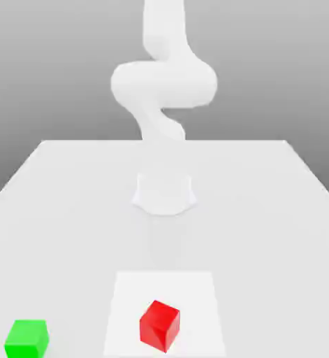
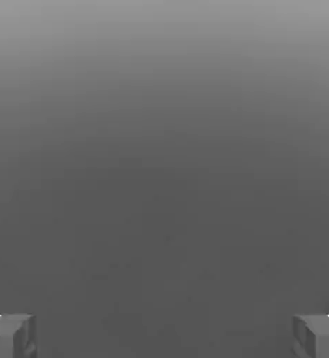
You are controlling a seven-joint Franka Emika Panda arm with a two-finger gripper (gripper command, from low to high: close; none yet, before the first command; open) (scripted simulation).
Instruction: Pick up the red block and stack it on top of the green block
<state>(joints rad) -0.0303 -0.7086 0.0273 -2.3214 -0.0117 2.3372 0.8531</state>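
Note:
The red block (image 1: 160, 325) is a small cube resting on the white table (image 1: 265, 210) near its front edge, about the middle of the exterior view. The green block (image 1: 26, 338) sits on the same table, well off toward the exterior view's left and apart from the red one. In the hand view my gripper (image 2: 164, 335) is open: its two grey fingertips (image 2: 10, 335) stand far apart with nothing between them, and behind them there is just plain grey background.
The white arm (image 1: 163, 84) rises from its round base (image 1: 165, 192) at the table's middle and bends upward. A lighter square patch (image 1: 125, 294) lies under the red block. Table edges run along both sides.

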